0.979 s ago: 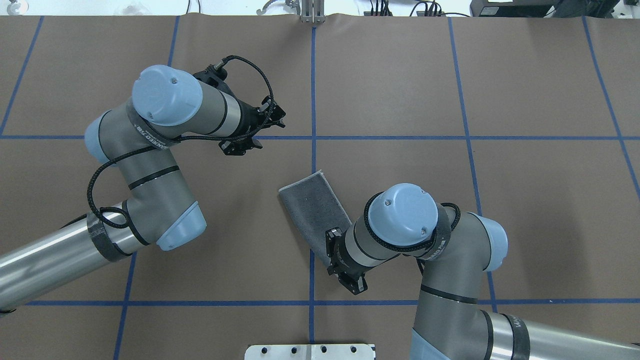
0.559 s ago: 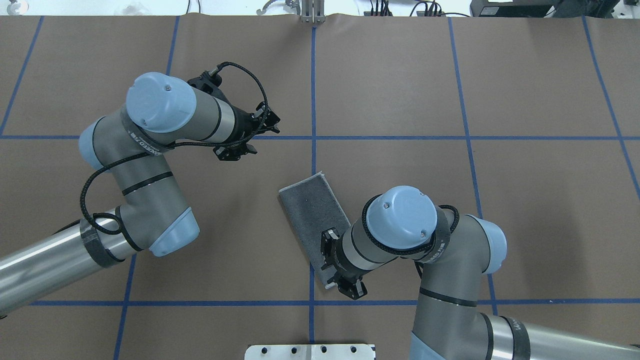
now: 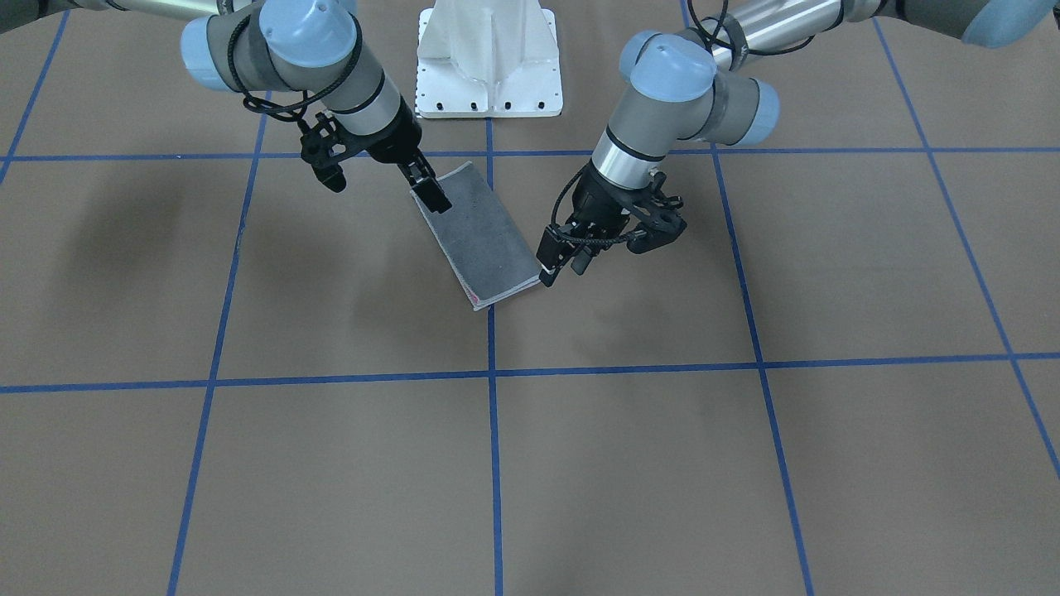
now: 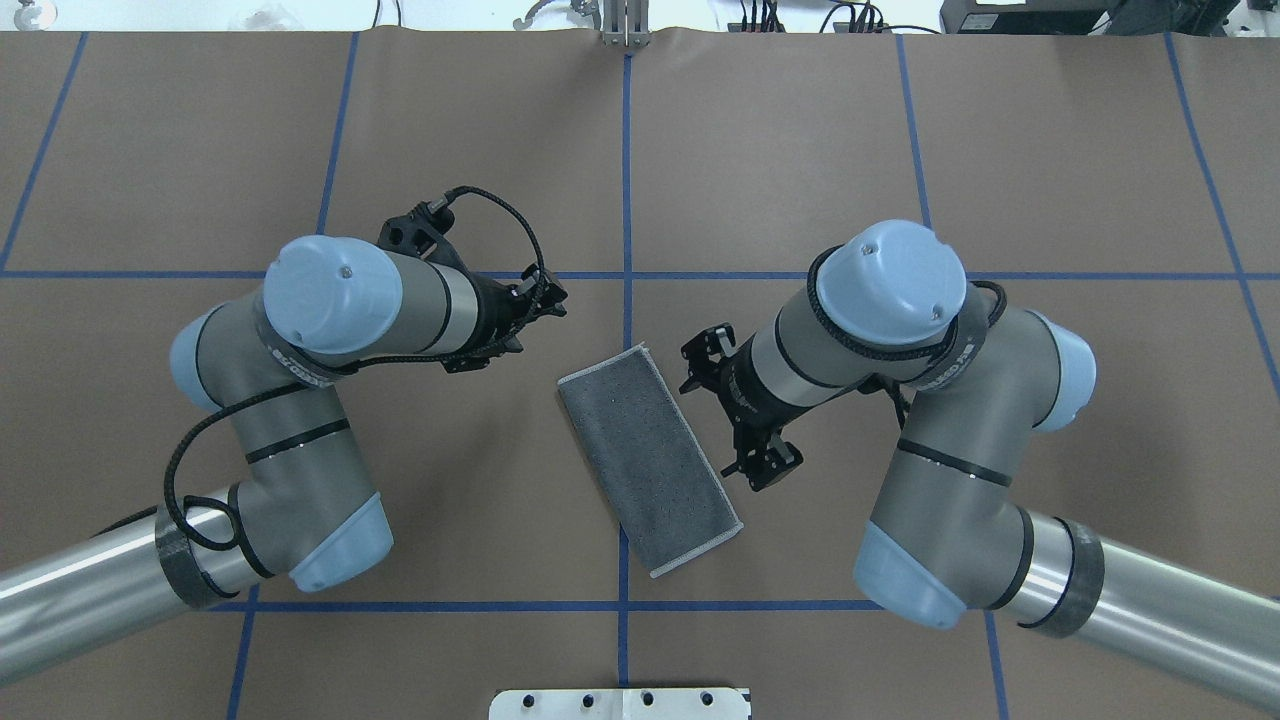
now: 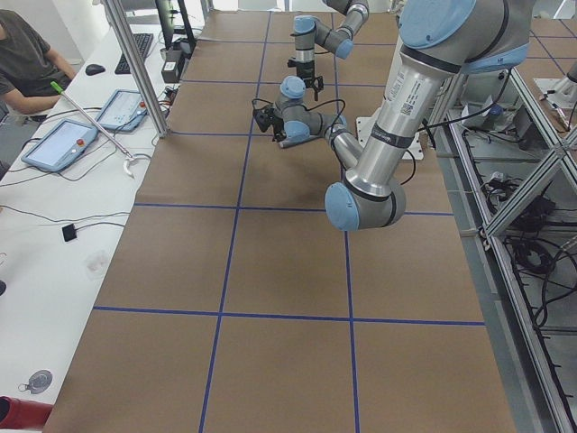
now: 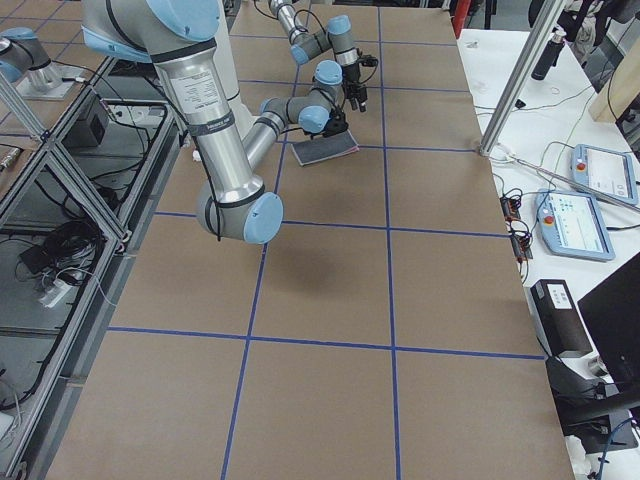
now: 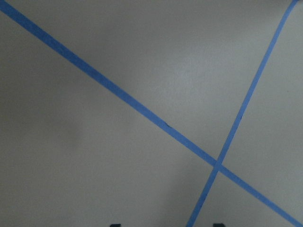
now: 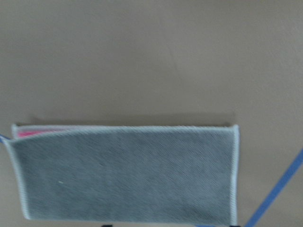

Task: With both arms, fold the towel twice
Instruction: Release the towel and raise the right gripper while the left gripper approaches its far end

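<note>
The towel (image 4: 650,460) lies flat near the table's middle, folded into a long grey rectangle with a pale stitched border. It is set at a slant across a blue line. A thin pink strip shows along one long edge of the towel (image 8: 128,175) and at the far corner of the towel (image 3: 484,236). My right gripper (image 4: 738,415) hovers open beside the towel's right long edge and holds nothing. My left gripper (image 3: 563,258) hangs open just off the towel's far corner, apart from the cloth. The left wrist view shows only bare table and tape.
Blue tape lines (image 4: 627,200) grid the brown table. The white pedestal base (image 3: 489,58) stands at the robot's edge. A person (image 5: 27,54) sits at a side bench with tablets (image 5: 59,144). Aluminium posts (image 6: 520,80) flank the table.
My right gripper has let go of the towel's near end and drawn back to its right side. The towel now lies flat. My left arm has shifted slightly toward the towel.
</note>
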Robot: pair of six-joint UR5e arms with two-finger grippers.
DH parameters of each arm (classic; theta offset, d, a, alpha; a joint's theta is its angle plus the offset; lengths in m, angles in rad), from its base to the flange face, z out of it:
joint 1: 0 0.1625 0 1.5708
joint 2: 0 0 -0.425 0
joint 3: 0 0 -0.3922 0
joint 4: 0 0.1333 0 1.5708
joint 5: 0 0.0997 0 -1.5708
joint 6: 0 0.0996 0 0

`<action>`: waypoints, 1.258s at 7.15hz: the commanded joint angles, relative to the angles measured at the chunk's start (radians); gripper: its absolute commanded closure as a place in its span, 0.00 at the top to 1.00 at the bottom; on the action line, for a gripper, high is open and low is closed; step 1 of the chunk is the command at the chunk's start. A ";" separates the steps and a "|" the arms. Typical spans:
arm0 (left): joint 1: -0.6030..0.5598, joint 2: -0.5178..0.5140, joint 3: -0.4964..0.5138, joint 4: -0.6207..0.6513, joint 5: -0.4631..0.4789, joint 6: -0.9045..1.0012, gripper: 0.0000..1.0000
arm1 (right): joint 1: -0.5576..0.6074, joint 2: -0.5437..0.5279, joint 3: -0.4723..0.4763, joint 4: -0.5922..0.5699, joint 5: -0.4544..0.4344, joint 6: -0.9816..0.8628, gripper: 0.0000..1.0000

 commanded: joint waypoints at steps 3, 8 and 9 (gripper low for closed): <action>0.070 -0.007 0.037 -0.011 0.040 0.058 0.66 | 0.083 0.001 -0.035 0.000 0.010 -0.090 1.00; 0.071 -0.022 0.123 -0.077 0.040 0.061 0.56 | 0.087 0.002 -0.035 -0.001 0.011 -0.090 1.00; 0.071 -0.024 0.125 -0.078 0.040 0.061 0.53 | 0.087 0.002 -0.035 -0.001 0.010 -0.090 1.00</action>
